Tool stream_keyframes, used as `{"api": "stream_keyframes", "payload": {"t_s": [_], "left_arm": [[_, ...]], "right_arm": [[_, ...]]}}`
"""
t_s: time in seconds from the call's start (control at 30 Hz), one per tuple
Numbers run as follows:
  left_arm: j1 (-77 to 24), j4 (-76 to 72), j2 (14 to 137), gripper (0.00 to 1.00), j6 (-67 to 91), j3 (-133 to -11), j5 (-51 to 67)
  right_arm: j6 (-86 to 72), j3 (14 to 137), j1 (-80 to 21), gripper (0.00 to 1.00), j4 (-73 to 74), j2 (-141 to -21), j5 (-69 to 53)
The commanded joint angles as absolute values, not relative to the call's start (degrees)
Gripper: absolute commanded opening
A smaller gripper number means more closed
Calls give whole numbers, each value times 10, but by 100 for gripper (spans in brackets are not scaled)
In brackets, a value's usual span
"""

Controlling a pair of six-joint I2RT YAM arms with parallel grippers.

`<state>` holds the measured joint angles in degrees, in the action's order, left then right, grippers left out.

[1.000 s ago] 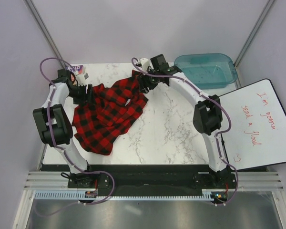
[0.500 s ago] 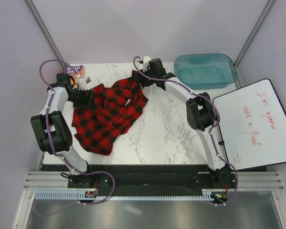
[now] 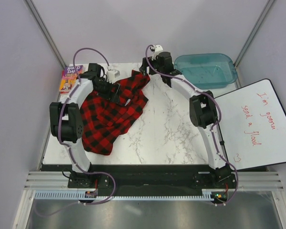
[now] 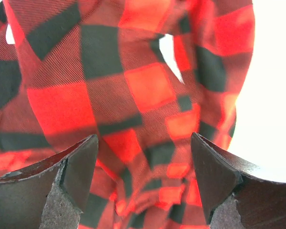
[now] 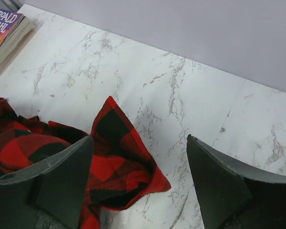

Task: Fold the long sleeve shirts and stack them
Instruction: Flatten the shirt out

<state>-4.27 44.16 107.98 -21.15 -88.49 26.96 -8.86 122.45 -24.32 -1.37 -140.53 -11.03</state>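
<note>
Long sleeve shirt [image 3: 109, 112], soft red-and-black buffalo check, lies rumpled on the left half of your white marble desk [image 3: 171, 129]. You can read "ROALD" on the paperback [image 5: 5, 28] at the far left corner and "I'm gonna send a flood" on the whiteboard [image 3: 257, 124]. A teal see-through tub [image 3: 229, 76] sits far right. Your left claw [image 4: 144, 143] and right claw [image 5: 139, 140] hang spread above the fabric, pinching nothing.

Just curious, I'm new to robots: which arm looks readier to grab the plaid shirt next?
Probably left: the left gripper hangs open right over the shirt, while the right gripper is mostly over bare table.
</note>
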Motion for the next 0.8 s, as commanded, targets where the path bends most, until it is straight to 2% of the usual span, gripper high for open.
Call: {"api": "stream_keyframes", "payload": {"t_s": [0.0,0.1,0.2,0.23,0.27,0.3,0.33,0.37,0.4,0.47,0.5,0.53,0.57,0.67,0.7,0.77], "left_arm": [[-40,416,1124,85,-174,-932,207],[-40,416,1132,81,-174,-940,198],[-40,416,1133,63,-175,-943,194],[-40,415,1129,47,-176,-943,194],[-40,415,1128,37,-178,-944,197],[-40,415,1125,26,-180,-947,199],[-40,415,1122,6,-178,-948,202],[-40,413,1112,2,-177,-951,207],[-40,412,1107,2,-176,-957,218],[-40,412,1083,2,-177,-960,252],[-39,411,1072,2,-178,-962,265],[-40,412,1062,2,-178,-963,279],[-40,412,1039,2,-177,-961,301],[-40,412,1000,2,-209,-931,343],[-40,417,991,21,-232,-917,358],[-45,419,972,43,-292,-870,364]], "right_arm": [[-135,1252,-241,86,-45,-1440,-152],[-149,1251,-241,84,-46,-1452,-173],[-157,1247,-240,79,-45,-1459,-185],[-159,1244,-239,75,-44,-1459,-185],[-159,1242,-237,70,-45,-1456,-185],[-161,1239,-238,56,-44,-1455,-192],[-161,1238,-235,50,-44,-1452,-193],[-162,1233,-235,45,-45,-1441,-195],[-159,1221,-234,34,-45,-1432,-195],[-153,1202,-233,24,-46,-1402,-200],[-146,1181,-233,11,-46,-1391,-203],[-143,1168,-232,4,-47,-1363,-204],[-142,1154,-232,0,-47,-1348,-205],[-129,1095,-229,0,-52,-1287,-200],[-127,1067,-229,0,-55,-1273,-199],[-119,1049,-228,0,-51,-1239,-195]]}}
